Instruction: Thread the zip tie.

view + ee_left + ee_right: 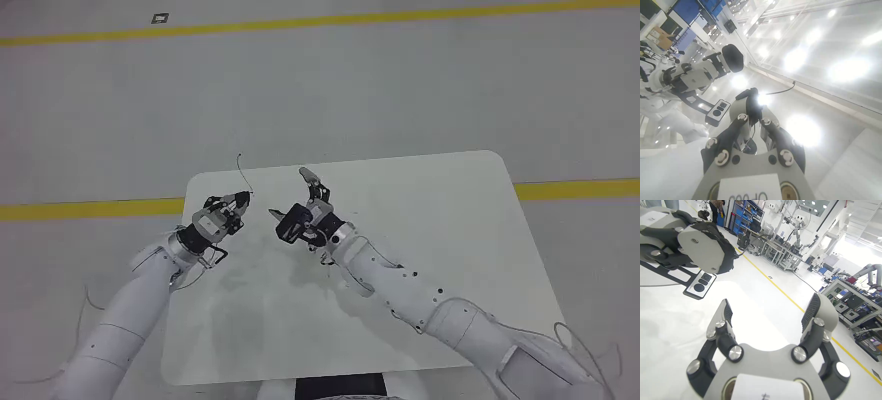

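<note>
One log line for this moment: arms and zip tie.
left gripper: shut on zip tie | right gripper: open, empty, close by | zip tie: one end sticks out, unthreaded | both above table

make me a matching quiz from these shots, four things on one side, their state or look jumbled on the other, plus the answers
Things:
1. left gripper
2. right gripper
3. zip tie
4. table

State or look:
A. white, with rounded corners
B. open, holding nothing
C. shut on the zip tie
D. thin dark strip, held at one end, the rest sticking out into the air

Pairs: 1-C, 2-B, 3-D, 4-A
</note>
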### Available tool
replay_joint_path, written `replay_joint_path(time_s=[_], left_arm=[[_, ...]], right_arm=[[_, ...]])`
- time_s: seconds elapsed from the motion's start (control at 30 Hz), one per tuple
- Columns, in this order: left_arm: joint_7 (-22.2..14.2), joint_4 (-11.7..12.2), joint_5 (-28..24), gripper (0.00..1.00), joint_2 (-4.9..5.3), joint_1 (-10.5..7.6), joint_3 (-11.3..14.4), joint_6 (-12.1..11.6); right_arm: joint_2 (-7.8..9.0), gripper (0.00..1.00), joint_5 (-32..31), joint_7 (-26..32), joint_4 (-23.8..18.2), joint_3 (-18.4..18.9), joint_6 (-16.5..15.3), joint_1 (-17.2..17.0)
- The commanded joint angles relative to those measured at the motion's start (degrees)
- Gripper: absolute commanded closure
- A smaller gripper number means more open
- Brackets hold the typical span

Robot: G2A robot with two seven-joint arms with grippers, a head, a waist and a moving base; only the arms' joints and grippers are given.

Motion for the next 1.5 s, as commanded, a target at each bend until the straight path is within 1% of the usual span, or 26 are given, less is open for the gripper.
replay_joint_path(time_s=[0.0,0.03,0.07,0.13,0.17,0.33,0.4,0.67,0.7,0.77,0.8,0.87,0.97,1.2,1.27,1.47], left_arm=[[0.3,-0.1,-0.6,1.00,-0.14,0.11,-0.1,0.1],[0.4,-0.1,-0.9,1.00,-0.23,0.07,-0.1,0.1],[0.5,-0.1,-1.2,1.00,-0.33,0.06,-0.2,0.0],[0.5,-0.1,-1.2,1.00,-0.36,0.06,-0.1,-0.1],[0.5,-0.1,-1.2,1.00,-0.36,0.06,-0.1,-0.1],[0.5,-0.1,-1.2,1.00,-0.36,0.06,-0.1,-0.1],[0.5,-0.1,-1.2,1.00,-0.36,0.06,-0.1,-0.1],[0.5,-0.1,-1.2,1.00,-0.36,0.06,-0.1,-0.1],[0.5,-0.1,-1.2,1.00,-0.36,0.06,-0.1,-0.1],[0.5,-0.1,-1.2,1.00,-0.36,0.06,-0.1,-0.1],[0.5,-0.1,-1.2,1.00,-0.36,0.06,-0.1,-0.1],[0.5,-0.1,-1.2,1.00,-0.36,0.06,-0.1,-0.1],[0.5,-0.1,-1.2,1.00,-0.36,0.06,-0.1,-0.1],[0.5,-0.1,-1.2,1.00,-0.36,0.06,-0.1,-0.1],[0.5,-0.1,-1.2,1.00,-0.36,0.06,-0.1,-0.1],[0.5,-0.1,-1.2,1.00,-0.36,0.06,-0.1,-0.1]], right_arm=[[0.04,0.42,0.0,-0.1,-0.3,-0.1,0.4,-0.1],[0.04,0.45,0.0,-0.3,-0.5,-0.1,0.6,-0.2],[0.04,0.50,0.0,-0.4,-0.6,0.0,0.6,-0.3],[0.03,0.51,0.0,-0.7,-1.0,0.0,0.6,-0.4],[0.02,0.54,0.0,-0.8,-1.1,0.0,0.4,-0.6],[-0.14,0.59,0.0,-1.8,-1.7,1.0,-1.5,-1.6],[-0.29,0.59,0.3,-2.2,-1.9,1.4,-2.2,-1.9],[-1.39,0.64,0.0,-3.1,-1.8,2.1,-4.6,-2.5],[-1.52,0.67,0.0,-3.2,-1.7,2.1,-4.8,-2.6],[-1.84,0.69,0.0,-3.4,-1.6,2.1,-5.3,-2.6],[-1.98,0.69,0.0,-3.5,-1.5,2.1,-5.5,-2.6],[-2.25,0.73,0.0,-3.7,-1.3,2.1,-5.7,-2.5],[-2.68,0.76,0.0,-3.9,-1.0,2.0,-6.0,-2.3],[-3.79,0.79,0.0,-4.5,-0.2,1.6,-6.5,-1.7],[-4.14,0.82,0.0,-4.7,0.2,1.6,-6.7,-1.6],[-5.04,0.82,0.0,-5.1,1.3,1.6,-6.9,-1.1]])
